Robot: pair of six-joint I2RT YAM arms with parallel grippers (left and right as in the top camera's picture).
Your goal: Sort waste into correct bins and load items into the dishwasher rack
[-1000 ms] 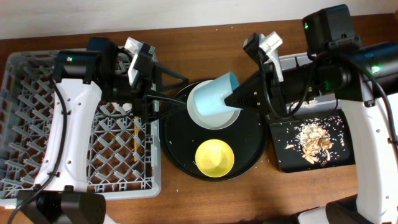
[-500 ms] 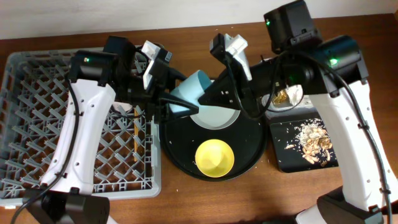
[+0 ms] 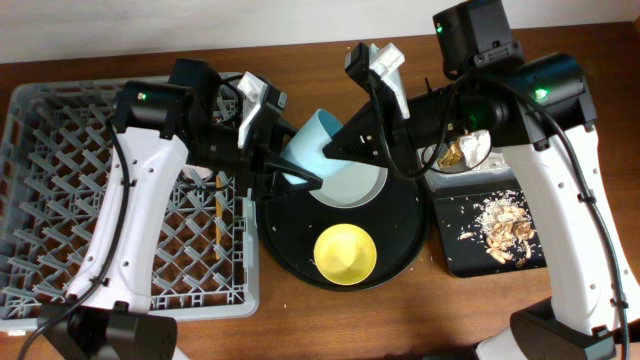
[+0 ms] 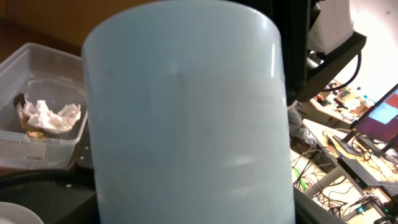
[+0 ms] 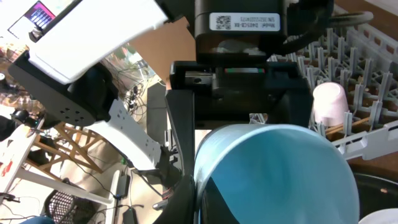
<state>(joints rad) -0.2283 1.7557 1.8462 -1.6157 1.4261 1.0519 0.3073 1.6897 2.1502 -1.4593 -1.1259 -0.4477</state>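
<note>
The small blue cup (image 3: 318, 148) hangs tilted above the round black tray, between both grippers. My right gripper (image 3: 338, 150) is shut on its rim, one finger inside and one outside, as the right wrist view (image 5: 194, 186) shows. My left gripper (image 3: 292, 172) has a finger on either side of the cup's closed end. The cup fills the left wrist view (image 4: 186, 118), so its grip is unclear. The pink cup (image 5: 328, 104) stands upside down in the grey dishwasher rack (image 3: 60, 200). The chopsticks (image 3: 217, 215) lie in the rack. The yellow bowl (image 3: 346, 253) and pale plate (image 3: 368, 186) sit on the round tray.
The round black tray (image 3: 285, 245) lies between the rack and the bins. The clear tub (image 3: 447, 165) holds the white napkin (image 4: 56, 117) and gold wrapper (image 3: 458, 152). The shallow black tray (image 3: 450, 255) holds food scraps (image 3: 505, 228).
My right gripper has carried the blue cup left from over the plate to my left gripper. My left gripper now has its fingers on either side of the cup.
</note>
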